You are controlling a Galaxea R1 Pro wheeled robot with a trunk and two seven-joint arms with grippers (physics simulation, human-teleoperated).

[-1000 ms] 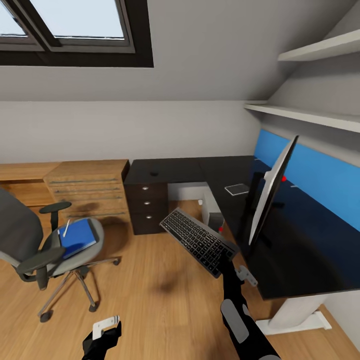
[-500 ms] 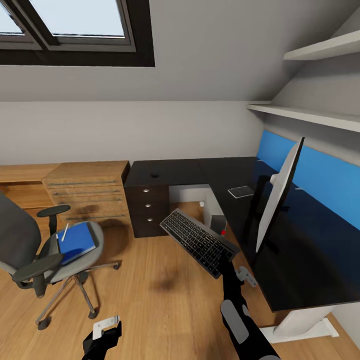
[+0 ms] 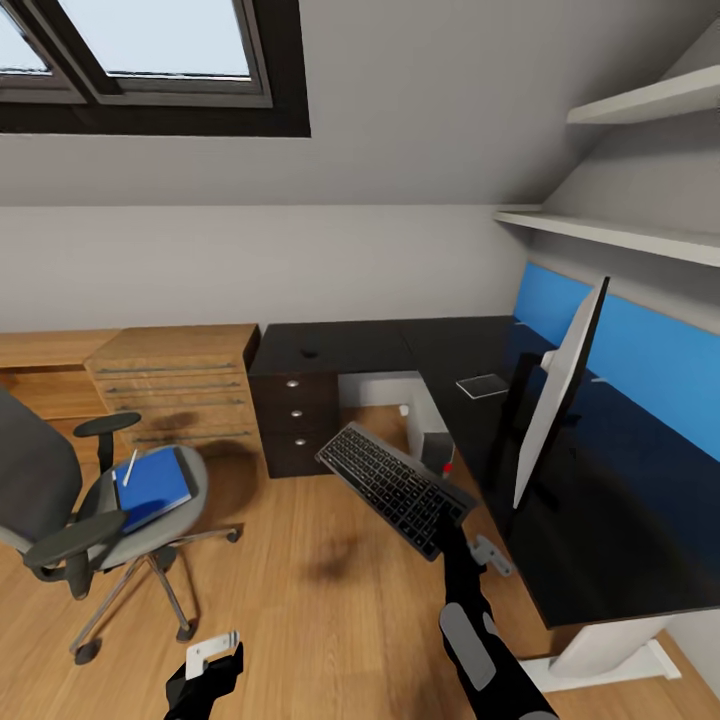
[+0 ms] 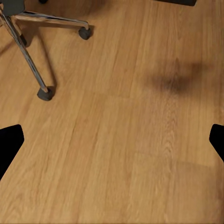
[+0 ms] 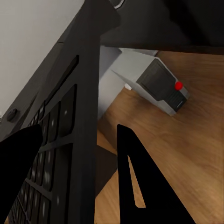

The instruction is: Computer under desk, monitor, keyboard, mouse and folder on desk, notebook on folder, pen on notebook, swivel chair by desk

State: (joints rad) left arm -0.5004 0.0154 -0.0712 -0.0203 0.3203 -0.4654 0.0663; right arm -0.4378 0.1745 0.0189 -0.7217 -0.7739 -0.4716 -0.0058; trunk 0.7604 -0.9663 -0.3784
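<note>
now our right gripper [image 3: 447, 517] clamps the near end of the keyboard [image 3: 393, 486], tilted in the air over the wood floor [image 3: 320, 610], just off the desk [image 3: 600, 520] front edge; our left gripper [image 3: 212, 655] hangs low with jaws wide, holding nothing; the monitor [image 3: 556, 400] stands on the desk; the folder [image 3: 152, 482] lies on the swivel chair [image 3: 80, 490] seat; the computer [image 5: 158, 86] sits under the desk.

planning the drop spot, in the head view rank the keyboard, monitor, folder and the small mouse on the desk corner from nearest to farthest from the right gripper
1. keyboard: clamped in the right gripper, held over the floor.
2. monitor: just to its right, standing on the desk.
3. mouse: on the far desk corner, above the drawers.
4. folder: far left, on the swivel chair seat; too close to call against the mouse.
</note>
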